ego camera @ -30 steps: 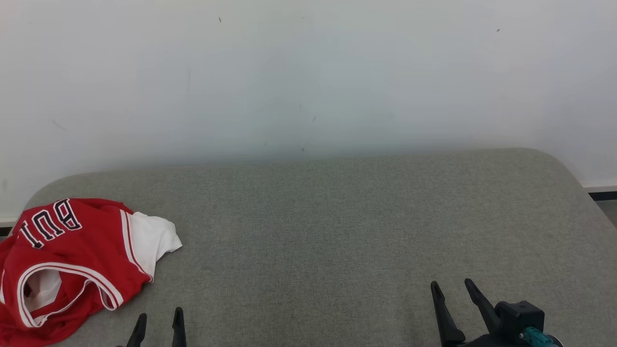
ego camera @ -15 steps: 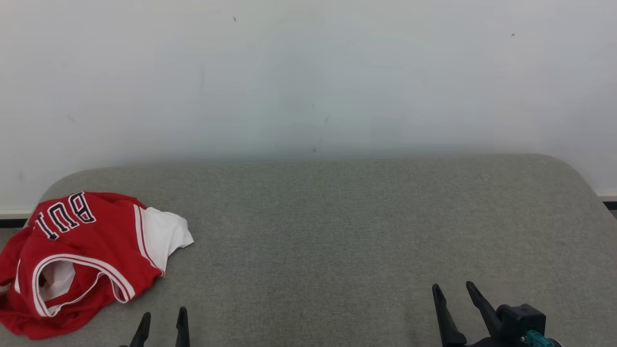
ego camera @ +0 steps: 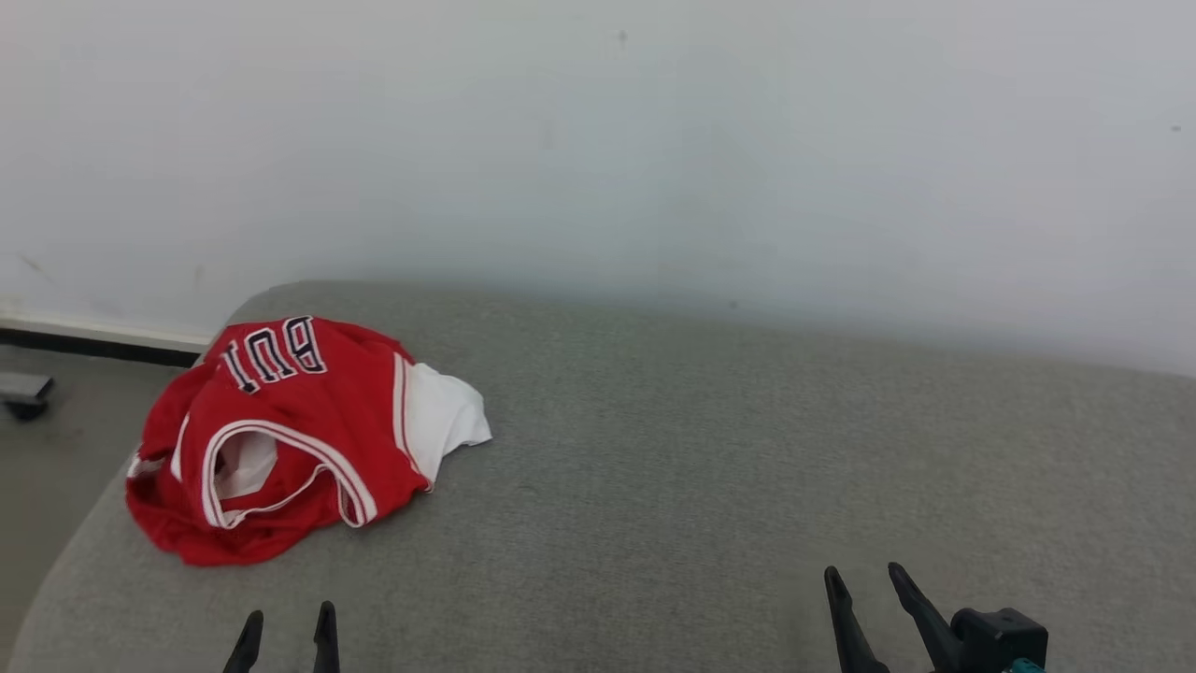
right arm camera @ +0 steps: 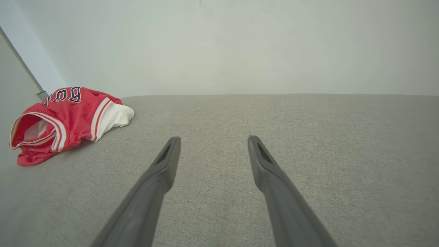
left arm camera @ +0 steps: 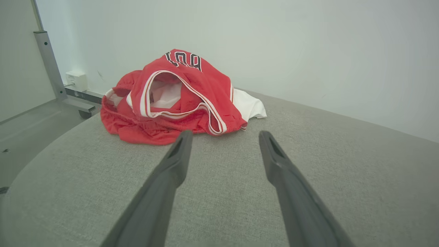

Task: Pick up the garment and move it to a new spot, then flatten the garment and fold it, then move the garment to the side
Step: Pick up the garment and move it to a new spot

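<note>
Head camera is panning left; the grey pad [ego camera: 710,449] is holding the crumpled garment [ego camera: 290,439], itself unmoved, at its far-left corner. Left wrist view is adding a metal post [left arm camera: 48,61]. Cropped low, the left gripper [ego camera: 290,613] and right gripper [ego camera: 862,570] are standing released.

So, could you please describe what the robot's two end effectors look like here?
The left end effector and right end effector each carry two long, slim, dark grey fingers tapering to narrow tips, with a slot-like recess near each tip. Behind the right one sits a blocky black housing with a small teal part.
</note>
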`<state>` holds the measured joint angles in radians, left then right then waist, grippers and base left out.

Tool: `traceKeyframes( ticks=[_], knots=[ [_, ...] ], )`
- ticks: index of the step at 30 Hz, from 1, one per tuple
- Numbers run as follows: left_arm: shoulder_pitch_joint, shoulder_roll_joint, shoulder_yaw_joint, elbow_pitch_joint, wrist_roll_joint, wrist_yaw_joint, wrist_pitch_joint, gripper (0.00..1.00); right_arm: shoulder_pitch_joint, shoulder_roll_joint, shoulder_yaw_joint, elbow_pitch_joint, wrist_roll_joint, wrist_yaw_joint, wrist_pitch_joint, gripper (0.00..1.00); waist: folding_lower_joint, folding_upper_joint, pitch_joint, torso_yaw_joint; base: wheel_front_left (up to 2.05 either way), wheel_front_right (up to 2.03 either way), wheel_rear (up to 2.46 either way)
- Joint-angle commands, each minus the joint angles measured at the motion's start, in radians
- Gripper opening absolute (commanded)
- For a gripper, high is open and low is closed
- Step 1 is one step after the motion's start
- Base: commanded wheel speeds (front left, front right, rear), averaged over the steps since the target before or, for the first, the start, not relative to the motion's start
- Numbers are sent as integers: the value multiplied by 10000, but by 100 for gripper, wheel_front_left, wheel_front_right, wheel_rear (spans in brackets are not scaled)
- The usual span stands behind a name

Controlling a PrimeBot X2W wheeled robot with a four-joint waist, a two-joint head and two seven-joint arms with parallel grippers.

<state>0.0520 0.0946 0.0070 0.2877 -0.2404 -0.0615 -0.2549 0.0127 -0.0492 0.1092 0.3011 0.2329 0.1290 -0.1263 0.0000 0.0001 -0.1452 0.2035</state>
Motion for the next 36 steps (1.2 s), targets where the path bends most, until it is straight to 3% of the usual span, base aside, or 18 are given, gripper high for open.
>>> traceKeyframes(
  ticks=[1, 6, 12, 36],
  knots=[
    [191, 98, 34, -89, -4, 39, 59, 100, 24, -21, 70, 61, 115, 32, -110, 100, 0, -1, -115, 1015, 0, 0, 0],
    [250, 291, 84, -294, -41, 76, 221, 100, -72, -21, 208, 285, 343, 32, -339, 100, 0, -1, -159, 1796, 0, 0, 0],
    [406, 377, 274, -638, -172, 244, 189, 100, -439, -22, 581, 459, 433, 32, -423, 100, 0, -1, 107, 2181, 0, 0, 0],
    [260, 425, 133, -1422, -208, 675, 640, 100, -805, -22, 704, 1096, 517, 32, -728, 100, 0, -1, 296, 2363, 0, 0, 0]
  ],
)
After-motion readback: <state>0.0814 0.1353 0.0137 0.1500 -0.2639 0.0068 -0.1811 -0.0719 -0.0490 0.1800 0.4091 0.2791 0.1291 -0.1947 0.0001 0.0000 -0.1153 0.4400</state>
